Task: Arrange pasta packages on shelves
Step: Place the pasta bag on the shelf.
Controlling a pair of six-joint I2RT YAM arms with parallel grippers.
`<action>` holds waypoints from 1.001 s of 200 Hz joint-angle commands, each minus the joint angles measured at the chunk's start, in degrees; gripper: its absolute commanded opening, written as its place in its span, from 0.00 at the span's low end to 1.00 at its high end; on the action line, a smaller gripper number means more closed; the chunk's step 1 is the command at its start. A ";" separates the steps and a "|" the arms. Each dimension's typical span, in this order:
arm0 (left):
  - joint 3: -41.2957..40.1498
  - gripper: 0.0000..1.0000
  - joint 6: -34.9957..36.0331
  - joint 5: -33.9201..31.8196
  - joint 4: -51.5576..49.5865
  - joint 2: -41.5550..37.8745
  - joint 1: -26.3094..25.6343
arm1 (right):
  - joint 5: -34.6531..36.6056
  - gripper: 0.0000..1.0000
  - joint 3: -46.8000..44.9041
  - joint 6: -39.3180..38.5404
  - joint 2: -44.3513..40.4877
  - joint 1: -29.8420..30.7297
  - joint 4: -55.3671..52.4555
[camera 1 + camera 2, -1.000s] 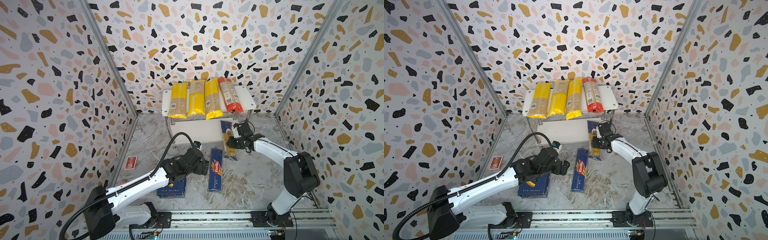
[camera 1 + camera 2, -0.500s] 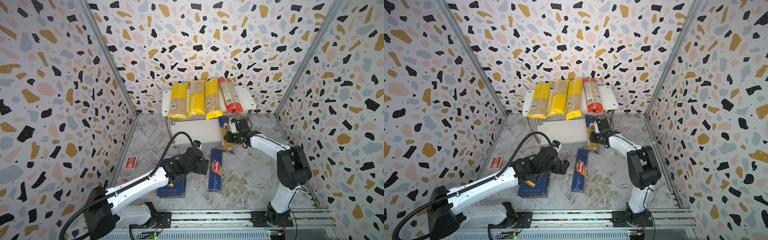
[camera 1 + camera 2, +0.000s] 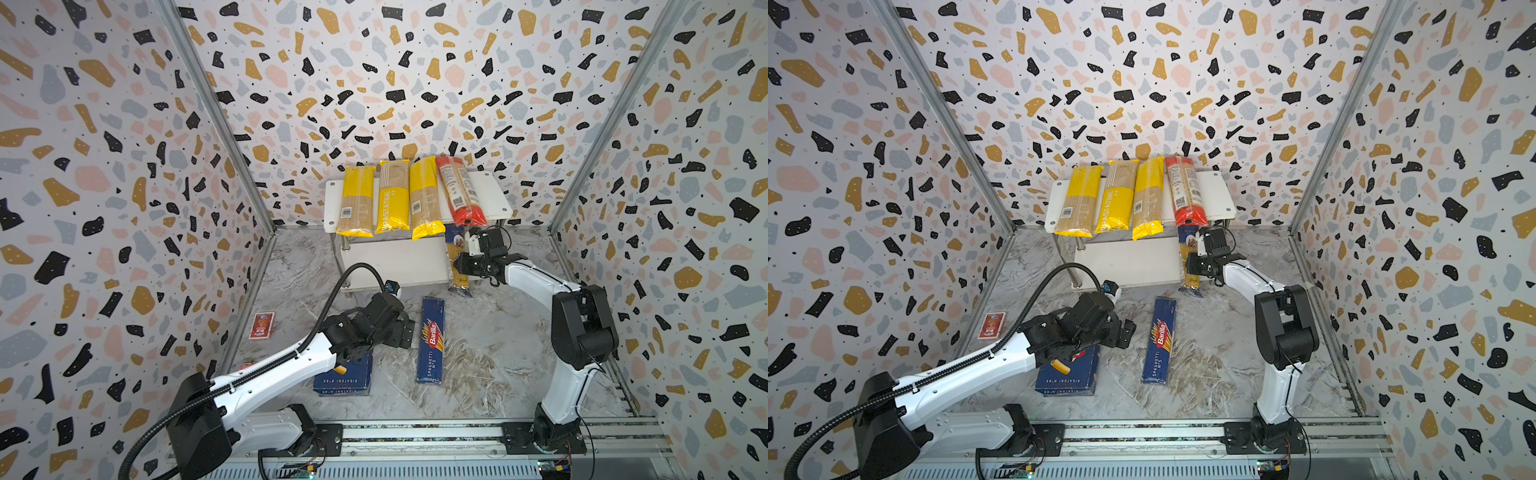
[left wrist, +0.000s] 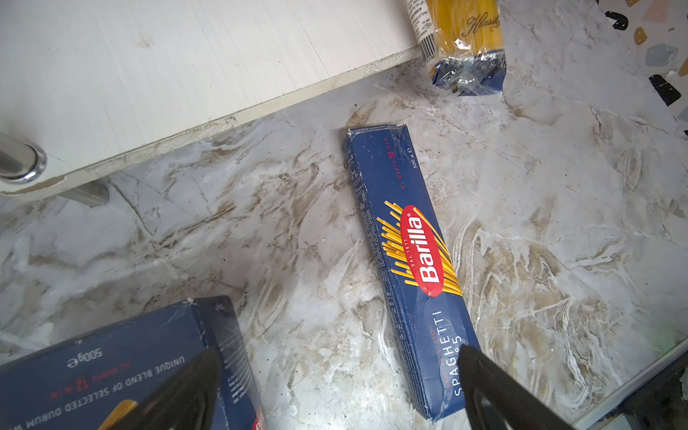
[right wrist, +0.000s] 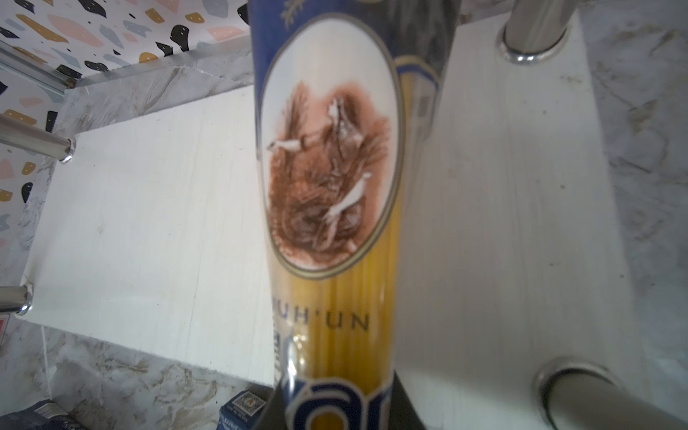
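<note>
The shelves (image 3: 494,195) stand at the back wall. Three yellow spaghetti bags (image 3: 390,195) and a red-orange bag (image 3: 459,191) lie side by side on the top board. My right gripper (image 3: 461,264) is shut on the blue-topped bag (image 5: 331,149) and holds it lengthwise over the right end of the lower board (image 3: 395,257). A narrow Barilla box (image 4: 409,253) and a wide Barilla box (image 3: 345,376) lie on the floor. My left gripper (image 4: 337,350) hangs open above the floor between these two boxes, touching neither.
A small red card-sized pack (image 3: 262,325) and a tiny pink object (image 3: 248,365) lie by the left wall. Chrome legs (image 5: 532,33) rise at the lower board's corners. The arms' base rail (image 3: 415,432) runs along the front.
My right gripper has carried the blue-topped bag back and a little left, further in over the lower board. The left arm has barely moved.
</note>
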 commanded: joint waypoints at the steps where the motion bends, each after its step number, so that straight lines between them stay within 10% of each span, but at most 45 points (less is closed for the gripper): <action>1: 1.33 1.00 0.74 -0.20 0.01 -0.87 0.45 | -1.60 0.23 4.94 -1.46 -1.20 -0.25 6.05; 131: 0.01 0.99 1.00 -0.17 -0.57 -2.72 1.43 | -0.04 0.31 8.43 -1.38 2.24 -0.73 3.02; 200: -0.65 1.00 0.39 0.51 -0.34 -4.09 1.50 | -1.94 0.69 5.22 -1.19 -1.63 -0.42 3.77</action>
